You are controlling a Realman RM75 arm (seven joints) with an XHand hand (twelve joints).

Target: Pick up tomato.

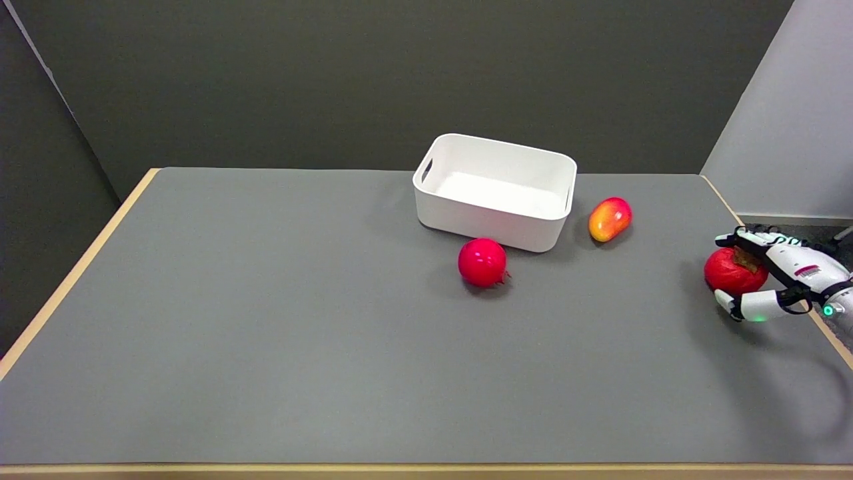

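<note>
The red tomato (730,272) is at the far right of the grey table (266,320), close to its right edge. My right hand (783,275) reaches in from the right and closes around it. Its fingers (750,239) lie over the tomato's top and the thumb (740,304) presses against its near side. The tomato's upper right is hidden behind the fingers. I cannot tell whether the tomato rests on the table or is just off it.
A white empty bin (496,193) stands at the back middle. A red pomegranate (482,263) lies in front of it. A yellow-red mango (609,219) lies to the bin's right. The wooden right table edge (836,340) passes under my wrist.
</note>
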